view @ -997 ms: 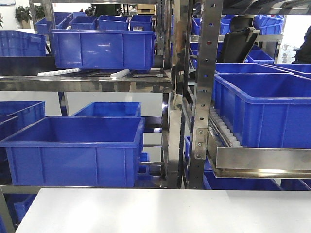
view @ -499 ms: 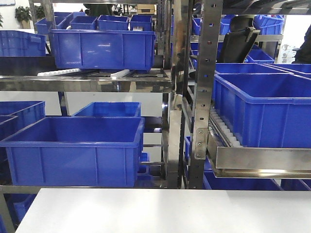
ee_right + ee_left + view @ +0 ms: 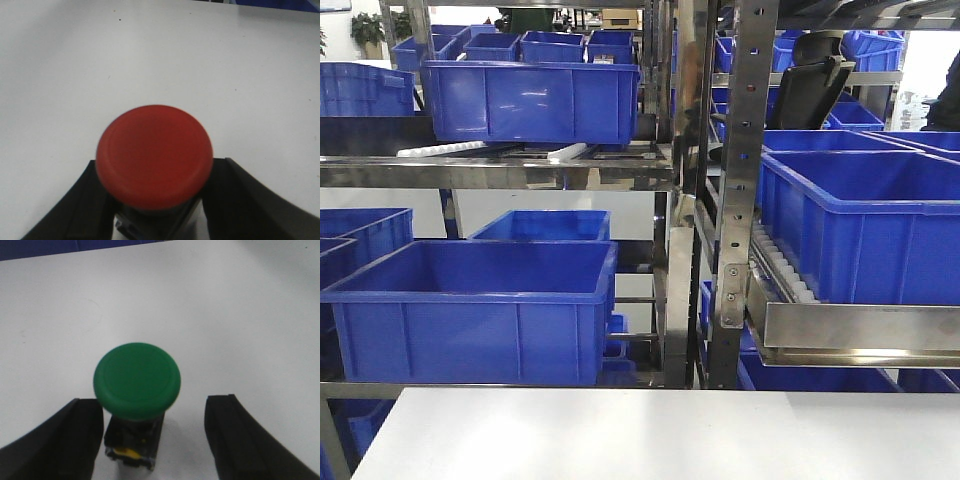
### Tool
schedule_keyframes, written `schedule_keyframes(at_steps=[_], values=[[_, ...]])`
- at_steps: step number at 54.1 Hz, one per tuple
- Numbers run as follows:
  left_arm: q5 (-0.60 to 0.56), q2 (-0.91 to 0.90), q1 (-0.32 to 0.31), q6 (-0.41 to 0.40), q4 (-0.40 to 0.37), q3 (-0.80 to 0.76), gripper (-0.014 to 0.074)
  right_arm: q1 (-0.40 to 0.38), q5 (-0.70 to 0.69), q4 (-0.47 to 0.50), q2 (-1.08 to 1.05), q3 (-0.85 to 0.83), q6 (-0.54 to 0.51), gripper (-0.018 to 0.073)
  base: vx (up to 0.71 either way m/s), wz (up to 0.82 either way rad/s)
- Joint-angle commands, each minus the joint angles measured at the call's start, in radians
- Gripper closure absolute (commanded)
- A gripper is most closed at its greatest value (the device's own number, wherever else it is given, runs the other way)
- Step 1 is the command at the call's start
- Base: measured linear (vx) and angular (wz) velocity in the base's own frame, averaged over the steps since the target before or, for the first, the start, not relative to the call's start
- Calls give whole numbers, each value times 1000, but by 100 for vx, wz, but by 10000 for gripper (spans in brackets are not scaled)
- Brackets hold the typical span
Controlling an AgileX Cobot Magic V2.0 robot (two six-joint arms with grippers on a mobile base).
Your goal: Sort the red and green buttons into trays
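Left fingers: apart, flanking the green button upright on the white surface.
Right fingers: clamped on the red button's body.

Beneath its cap, the red button body and any right hand contact; green button base in view.

A warehouse or factory storeroom: stainless-steel roller-track racks hold rows of deep blue plastic crates behind a plain white worktable in the near foreground.
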Motion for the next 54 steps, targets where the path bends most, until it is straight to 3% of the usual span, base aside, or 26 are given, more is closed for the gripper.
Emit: schedule_keyframes(at_steps=[1,7,12,17,27,41,50,54], values=[[-87,-3,-6,-10,-12,-46,41,-1,-163,-25,-34,1,-8,572,0,0],[-87,29,-6,-11,-22,-75,50,-1,-163,-35,-34,1,-8,572,0,0],[-87,39,-6,-9,-22,-83,109,-1,-163,-47,-34,1,-8,572,0,0],[-89,36,-6,-9,-21,-83,239,-1,-163,-55,-34,1,-8,572,0,0],[-93,27,-6,-33,-6,-83,597,-1,-163,-57,-34,1,-7,572,0,0],[33,-134,-6,-164,60,-80,602,-1,-138,-94,-135,1,59,571,0,0],[241,-325,-6,-203,60,-81,598,-1,10,-98,-331,1,155,570,0,0],[396,-428,-6,-203,62,-98,596,-1,102,-105,-443,-2,176,570,0,0]])
